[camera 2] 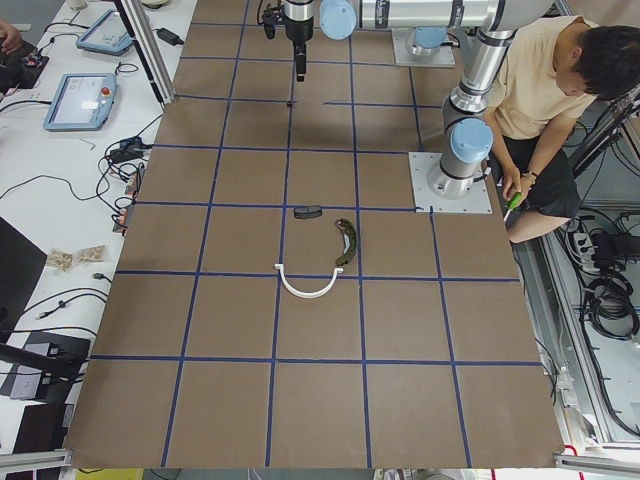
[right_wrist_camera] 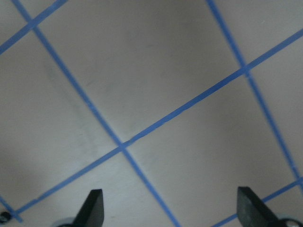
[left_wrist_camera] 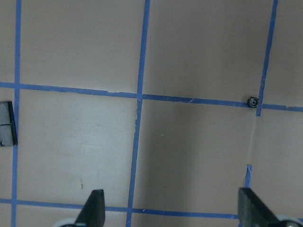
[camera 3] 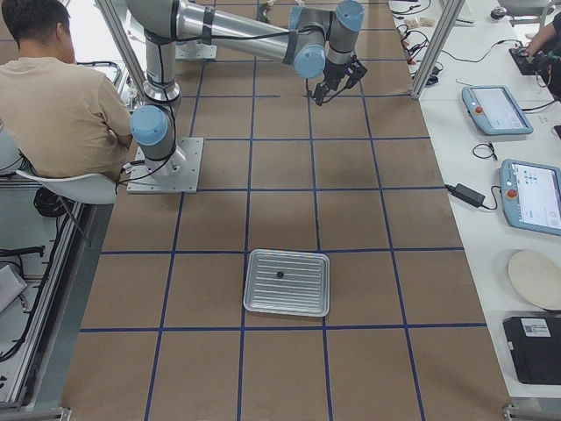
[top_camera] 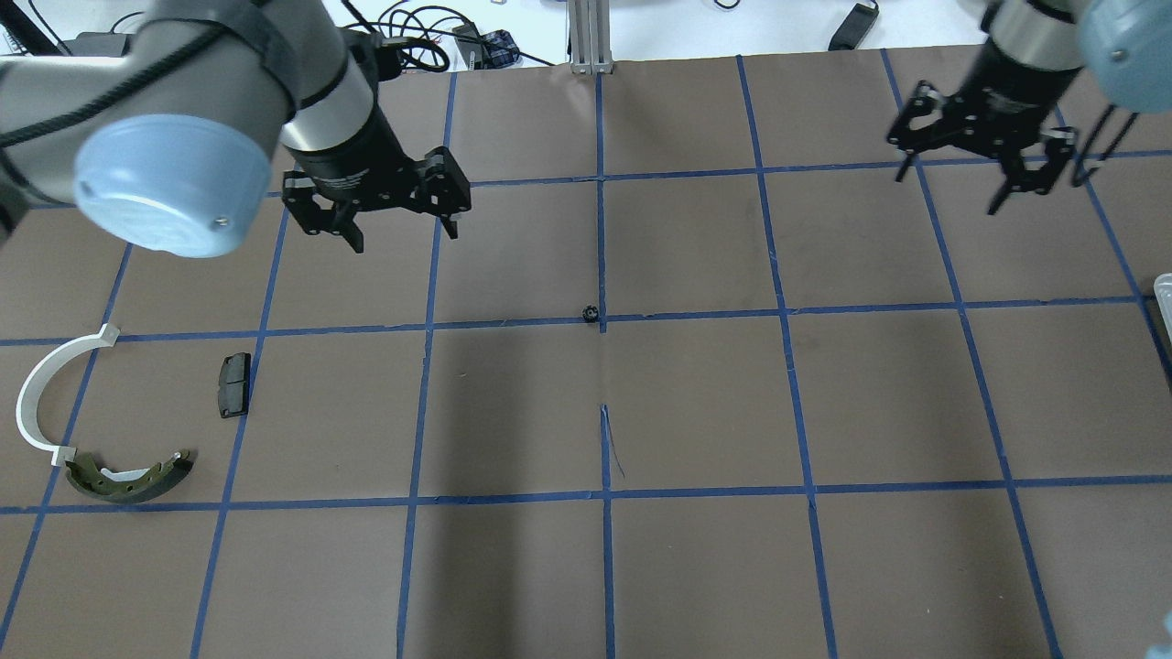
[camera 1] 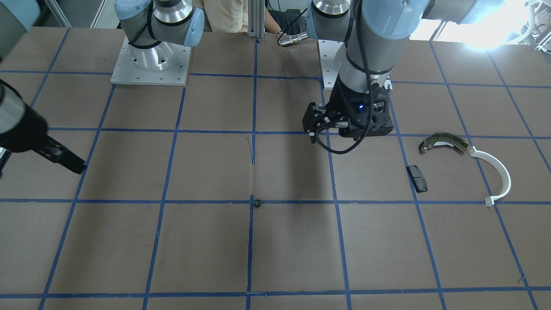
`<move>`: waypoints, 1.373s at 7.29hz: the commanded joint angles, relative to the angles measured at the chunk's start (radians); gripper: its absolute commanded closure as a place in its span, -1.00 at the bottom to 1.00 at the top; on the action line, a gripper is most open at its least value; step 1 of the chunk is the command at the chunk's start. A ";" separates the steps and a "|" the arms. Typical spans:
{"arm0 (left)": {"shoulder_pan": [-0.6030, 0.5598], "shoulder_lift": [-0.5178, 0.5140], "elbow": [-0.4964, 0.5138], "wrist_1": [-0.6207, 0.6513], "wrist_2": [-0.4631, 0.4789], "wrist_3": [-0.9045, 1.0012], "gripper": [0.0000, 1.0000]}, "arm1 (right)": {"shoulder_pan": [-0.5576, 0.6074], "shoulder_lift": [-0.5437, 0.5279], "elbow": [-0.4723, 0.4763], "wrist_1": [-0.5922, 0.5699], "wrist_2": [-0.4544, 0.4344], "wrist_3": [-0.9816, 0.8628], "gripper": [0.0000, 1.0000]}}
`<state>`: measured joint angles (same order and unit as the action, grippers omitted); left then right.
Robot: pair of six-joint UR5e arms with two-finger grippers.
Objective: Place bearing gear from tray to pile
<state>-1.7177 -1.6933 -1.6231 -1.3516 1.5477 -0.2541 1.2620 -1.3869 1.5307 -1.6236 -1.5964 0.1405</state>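
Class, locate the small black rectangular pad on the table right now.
In the overhead view the black pad lies at the left, right of the white arc and above the brake shoe, touching neither.

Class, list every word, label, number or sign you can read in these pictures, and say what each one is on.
No text reads clearly in any view.
On the black box, a white label: too small to read.
On the pendant screens: blurred, nothing legible.
On the brake shoe, white arc, pad, gear and tray: no marks visible.
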 commanded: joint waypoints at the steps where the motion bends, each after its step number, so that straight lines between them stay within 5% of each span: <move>1: -0.126 -0.151 0.000 0.152 0.003 -0.159 -1.00 | -0.310 -0.018 0.005 0.008 -0.059 -0.599 -1.00; 3: -0.167 -0.265 -0.012 0.241 0.011 -0.194 -1.00 | -0.517 0.037 0.057 -0.115 -0.059 -0.930 -0.99; 5: -0.193 -0.359 -0.014 0.314 0.012 -0.217 -1.00 | -0.649 0.170 0.165 -0.418 -0.047 -1.126 -0.96; 8: -0.223 -0.439 -0.012 0.391 0.014 -0.228 -0.97 | -0.698 0.285 0.265 -0.626 -0.039 -1.161 -0.85; 10: -0.223 -0.468 -0.005 0.397 0.014 -0.228 -0.69 | -0.698 0.290 0.267 -0.628 -0.040 -1.158 -0.70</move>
<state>-1.9395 -2.1415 -1.6311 -0.9629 1.5617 -0.4796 0.5660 -1.1043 1.7926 -2.2416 -1.6364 -1.0180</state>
